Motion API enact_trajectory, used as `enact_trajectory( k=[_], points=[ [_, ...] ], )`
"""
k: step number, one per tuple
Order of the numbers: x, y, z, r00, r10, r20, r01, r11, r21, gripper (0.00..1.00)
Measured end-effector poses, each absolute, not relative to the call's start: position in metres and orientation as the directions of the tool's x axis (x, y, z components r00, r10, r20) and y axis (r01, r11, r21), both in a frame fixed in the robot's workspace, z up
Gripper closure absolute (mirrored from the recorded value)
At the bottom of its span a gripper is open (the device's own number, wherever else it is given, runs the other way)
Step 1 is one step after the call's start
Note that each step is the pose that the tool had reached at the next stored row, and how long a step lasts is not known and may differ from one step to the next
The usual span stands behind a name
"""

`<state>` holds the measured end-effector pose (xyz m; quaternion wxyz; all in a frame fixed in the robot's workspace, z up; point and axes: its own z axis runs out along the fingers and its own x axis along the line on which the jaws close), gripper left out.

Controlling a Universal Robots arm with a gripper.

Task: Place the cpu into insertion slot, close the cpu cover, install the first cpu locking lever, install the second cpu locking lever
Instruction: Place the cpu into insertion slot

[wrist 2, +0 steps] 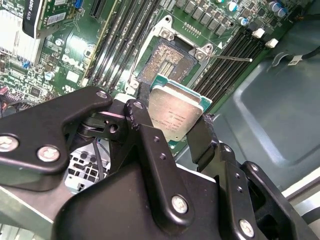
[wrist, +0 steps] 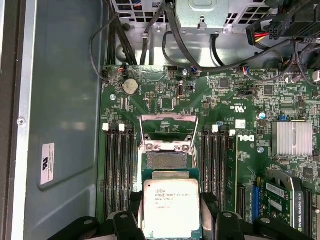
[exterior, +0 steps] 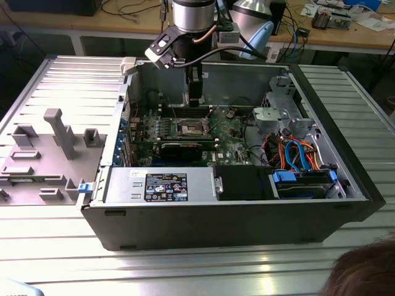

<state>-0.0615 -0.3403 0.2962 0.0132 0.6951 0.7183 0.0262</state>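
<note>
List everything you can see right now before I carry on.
computer case: one, black, open on the metal table
motherboard: one, green, inside the case
socket: one, dark, empty, mid-board
cpu cover: one, silver, raised open at the socket
memory slots: several, black, either side of the socket
fixture tray: one, grey, exterior view's left
person: one, head at exterior view's lower right
cpu: one, silver-grey, gripped, not in the socket
gripper: one, black, shut on the cpu

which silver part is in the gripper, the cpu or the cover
The cpu: the flat square chip clamped in the gripper near the bare socket. The cover is the frame plate standing open beyond it, untouched.
</note>
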Motion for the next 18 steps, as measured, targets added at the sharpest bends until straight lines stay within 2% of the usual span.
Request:
enact_trajectory(
  k=[18],
  points=[
    [-0.0644, -0.3403, 0.2939, -0.033, 0.999, 0.017, 0.998, 0.032, 0.056, 0.45]
  ],
)
